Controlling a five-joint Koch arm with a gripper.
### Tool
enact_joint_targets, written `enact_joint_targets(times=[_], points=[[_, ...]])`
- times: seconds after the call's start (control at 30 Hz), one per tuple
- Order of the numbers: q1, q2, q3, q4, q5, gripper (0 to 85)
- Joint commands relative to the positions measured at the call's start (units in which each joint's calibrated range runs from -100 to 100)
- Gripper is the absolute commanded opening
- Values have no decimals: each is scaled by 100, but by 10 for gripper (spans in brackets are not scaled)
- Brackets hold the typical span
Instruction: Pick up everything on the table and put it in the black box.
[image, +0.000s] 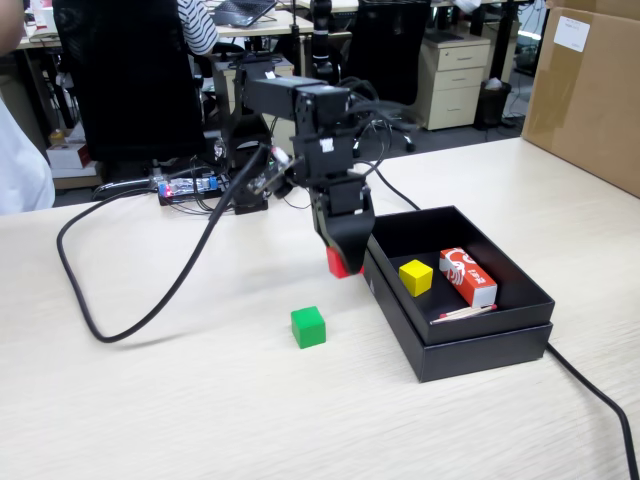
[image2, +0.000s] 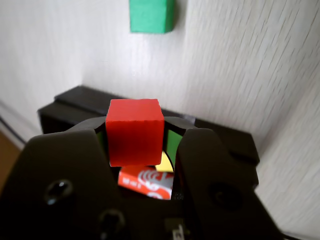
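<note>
My gripper (image: 342, 262) is shut on the red cube (image: 338, 265) and holds it above the table just left of the black box (image: 505, 325). In the wrist view the red cube (image2: 135, 131) sits between the gripper's (image2: 136, 137) two black jaws, with the box wall (image2: 75, 100) behind it. The yellow cube (image: 415, 277) lies inside the box; a sliver of it (image2: 166, 161) shows in the wrist view. The green cube (image: 308, 326) rests on the beige table (image: 200, 400), in front of the gripper; it also shows at the top of the wrist view (image2: 151, 15).
A red-and-white carton (image: 467, 276) and a thin red-tipped stick (image: 463, 313) lie in the black box. A thick black cable (image: 150, 300) loops over the table at left. A big brown cardboard box (image: 585, 95) stands at far right. Another cable (image: 600, 395) runs by the black box.
</note>
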Motion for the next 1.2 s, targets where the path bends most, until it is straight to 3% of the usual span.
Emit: enact_joint_targets(times=[0.0,0.2,0.33,0.63,1.07,1.17], points=[[288,-1431,79,-9,15,24],[962,-2005,-238,-104,39,24],[1299,-1305,-165,-113,181,24],[1270,1334,868,-113,210,25],[1250,2218,1113,-104,210,36],[1245,2218,941,-113,210,221]])
